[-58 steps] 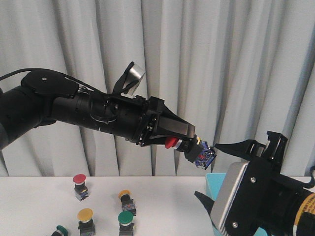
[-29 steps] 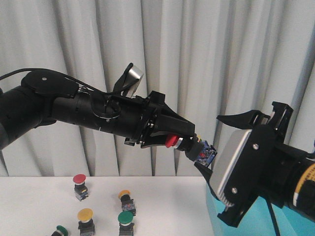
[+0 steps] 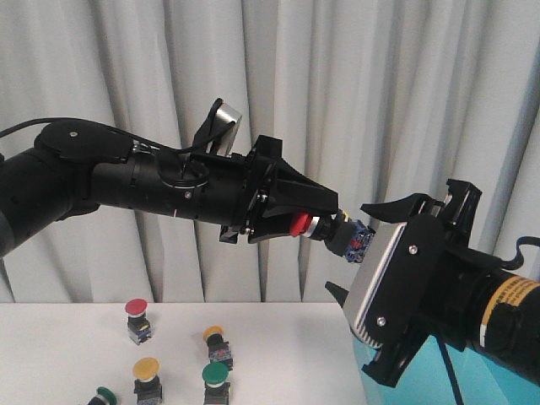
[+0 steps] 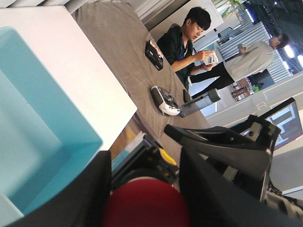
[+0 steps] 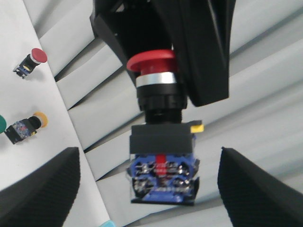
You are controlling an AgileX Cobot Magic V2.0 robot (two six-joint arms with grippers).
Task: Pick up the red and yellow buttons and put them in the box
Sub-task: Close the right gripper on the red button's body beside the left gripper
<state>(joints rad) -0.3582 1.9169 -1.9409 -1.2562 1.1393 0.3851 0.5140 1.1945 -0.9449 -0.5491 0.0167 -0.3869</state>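
The left gripper (image 3: 314,221) hangs high above the bench (image 3: 67,337), its jaws clamped on a red button (image 3: 297,224) held by the cap, the black body and blue terminal block pointing toward three o'clock. In the right wrist view the same red button (image 5: 158,124) hangs cap up, with a small yellow tab at the body's shoulder and a red strip in the blue base; no lettering is legible there.

The right gripper (image 3: 359,253) sits at four o'clock from the held button, jaws spread wide, one finger (image 3: 390,205) just beside the blue base, not touching it. A yellow label (image 3: 511,307) on the right arm carries print too small to read.

The box (image 3: 481,384), turquoise, lies at the bench's right end under the right arm, below the held button.

On the bench at seven o'clock stand another red button (image 3: 137,318), two yellow buttons (image 3: 146,376) (image 3: 217,344) and two green buttons (image 3: 217,381).
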